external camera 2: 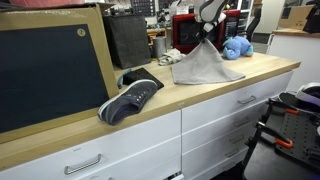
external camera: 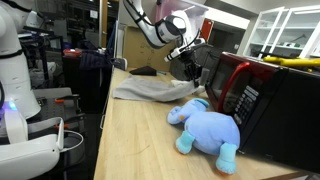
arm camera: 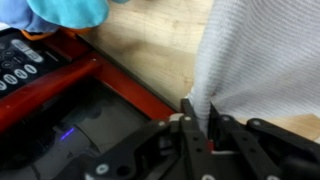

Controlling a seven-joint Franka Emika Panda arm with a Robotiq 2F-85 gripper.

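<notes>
A grey cloth hangs from my gripper, one corner lifted while its lower edge spreads on the wooden counter. In an exterior view the gripper is above the cloth, just in front of the red and black microwave. The wrist view shows the cloth pinched between the two black fingers of the gripper, with the jaws nearly together. A blue plush toy lies on the counter close to the microwave, beside the cloth.
A dark sneaker lies on the counter near a large black board. The microwave sits close on one side of the gripper. The plush toy lies beyond it. White drawers run under the counter.
</notes>
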